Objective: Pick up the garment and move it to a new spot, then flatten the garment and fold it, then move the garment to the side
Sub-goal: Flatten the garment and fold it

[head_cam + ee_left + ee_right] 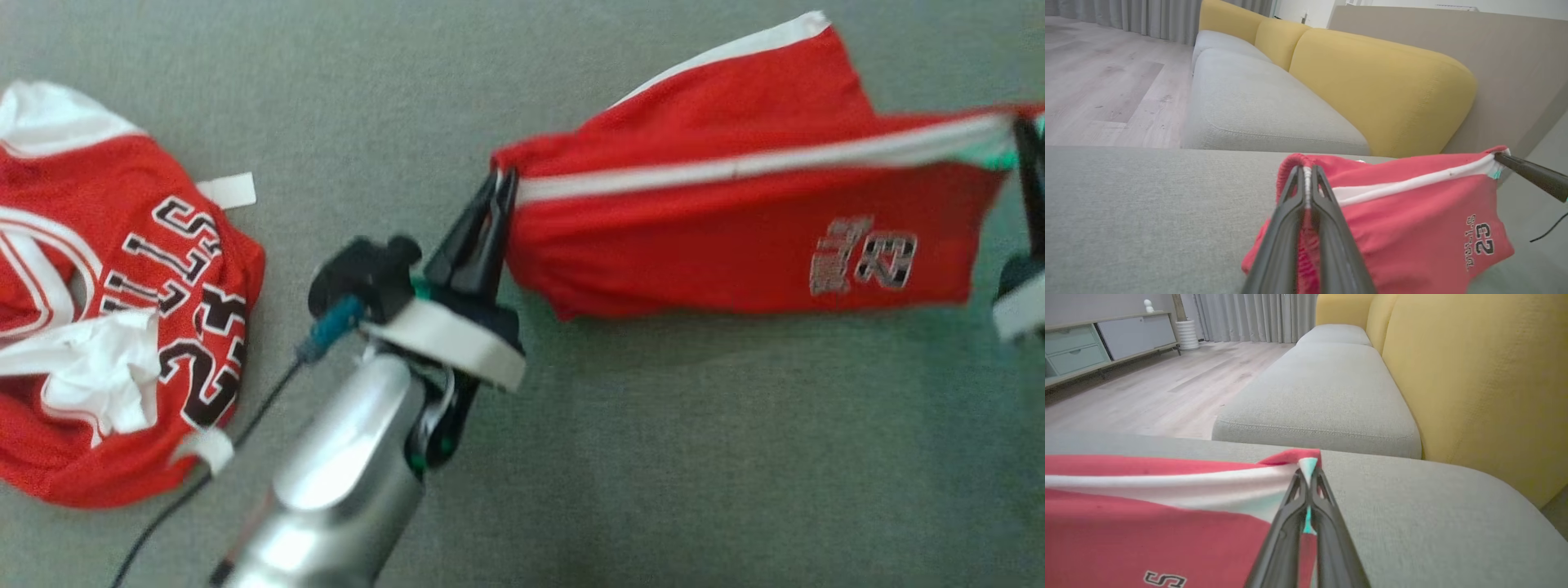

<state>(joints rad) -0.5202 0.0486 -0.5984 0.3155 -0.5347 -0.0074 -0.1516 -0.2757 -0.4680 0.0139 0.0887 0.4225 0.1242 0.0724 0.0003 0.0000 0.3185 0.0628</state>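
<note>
Left tool [500, 184], right tool [1025, 139] — both clamped on garment [735, 245]; arms spread apart, left forearm angled rightward.

Head camera: looked steeply down on the grey cushion [653, 457] from above, close in. The red shorts [735, 245] spanned much of its width, with a jersey [122, 310] at its left edge.

Left wrist camera: sat low, right behind the left gripper [1308, 171], and sighted along the fingers across the cushion toward a grey sofa seat [1257, 102], yellow backrests [1380, 81] and wood floor [1106, 81].

Right wrist camera: sat equally low behind the right gripper [1308, 473] and faced much the same way, with a sideboard [1094, 347] at far left.

All 3 views shared the shorts and cushion. The 2 wrist views shared sofa seat, backrests and floor. The left wrist view also took in the right gripper's tip at its right edge.
</note>
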